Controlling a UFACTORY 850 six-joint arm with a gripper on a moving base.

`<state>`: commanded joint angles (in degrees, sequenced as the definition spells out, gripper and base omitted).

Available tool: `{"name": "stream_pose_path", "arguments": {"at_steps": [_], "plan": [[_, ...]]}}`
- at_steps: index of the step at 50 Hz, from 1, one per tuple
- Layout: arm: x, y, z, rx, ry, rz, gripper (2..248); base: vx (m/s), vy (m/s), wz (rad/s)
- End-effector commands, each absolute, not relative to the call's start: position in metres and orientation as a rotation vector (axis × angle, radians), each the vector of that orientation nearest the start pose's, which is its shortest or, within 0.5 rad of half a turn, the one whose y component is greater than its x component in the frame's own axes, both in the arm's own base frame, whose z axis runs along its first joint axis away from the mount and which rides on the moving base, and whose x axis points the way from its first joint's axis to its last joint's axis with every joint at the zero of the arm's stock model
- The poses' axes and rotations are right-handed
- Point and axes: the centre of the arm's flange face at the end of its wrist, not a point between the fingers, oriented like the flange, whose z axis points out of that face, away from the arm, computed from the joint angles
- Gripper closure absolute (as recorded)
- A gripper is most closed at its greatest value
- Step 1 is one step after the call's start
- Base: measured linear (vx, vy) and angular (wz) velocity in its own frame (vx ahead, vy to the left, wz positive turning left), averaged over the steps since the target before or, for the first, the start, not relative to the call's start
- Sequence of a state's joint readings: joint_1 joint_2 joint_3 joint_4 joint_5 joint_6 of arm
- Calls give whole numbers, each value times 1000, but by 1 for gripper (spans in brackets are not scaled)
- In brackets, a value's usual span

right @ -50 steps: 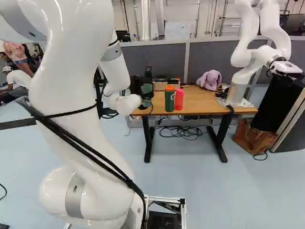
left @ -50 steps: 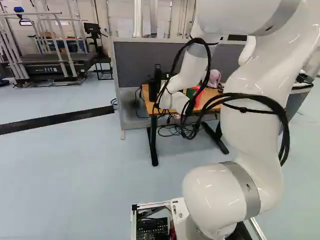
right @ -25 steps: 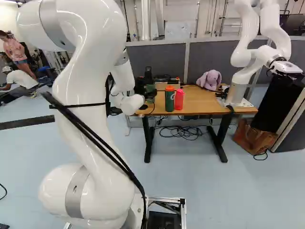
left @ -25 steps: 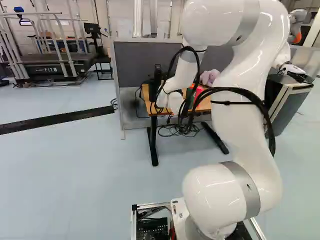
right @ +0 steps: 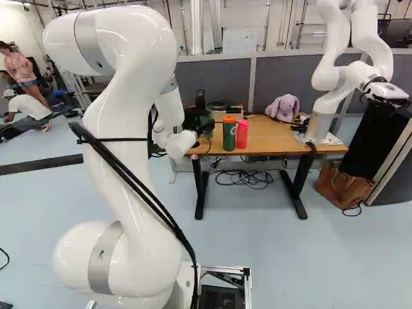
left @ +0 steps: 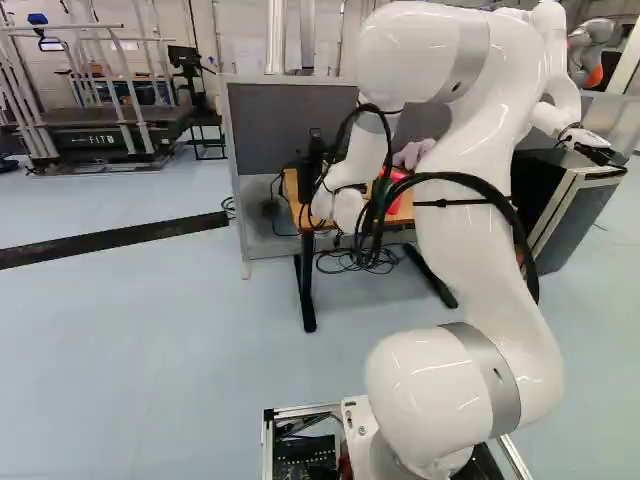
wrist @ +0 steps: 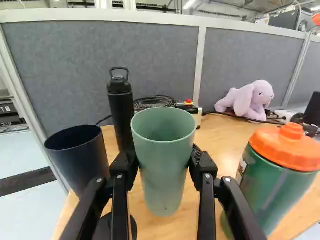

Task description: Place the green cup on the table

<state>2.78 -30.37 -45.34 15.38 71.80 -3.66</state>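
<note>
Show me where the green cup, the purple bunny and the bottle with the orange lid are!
Green cup (wrist: 164,162): wrist view, on the front of its side.
Purple bunny (wrist: 262,92): wrist view, on its head.
Bottle with the orange lid (wrist: 270,190): wrist view, on its green side.

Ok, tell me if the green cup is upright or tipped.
Upright: the green cup is in the gripper, mouth up, base down toward the table.
</note>
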Motion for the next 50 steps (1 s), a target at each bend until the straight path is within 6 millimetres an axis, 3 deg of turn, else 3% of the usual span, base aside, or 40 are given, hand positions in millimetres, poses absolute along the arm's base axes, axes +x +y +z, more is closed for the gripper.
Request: {"name": "stream_pose_path", "arguments": {"at_steps": [36,37,42,43,47,48,50], "plan": [[540,3,290,-2449,241,-2185,123,0,0,0],[540,3,290,-2450,241,-2185,93,0,0,0],[540,3,290,-2450,241,-2185,93,0,0,0],[540,3,290,-2450,241,-2185,59,0,0,0],[540,3,290,-2450,241,-2185,59,0,0,0],[540,3,290,-2450,241,-2185,23,0,0,0],[540,3,290,-2450,241,-2185,23,0,0,0]]}}
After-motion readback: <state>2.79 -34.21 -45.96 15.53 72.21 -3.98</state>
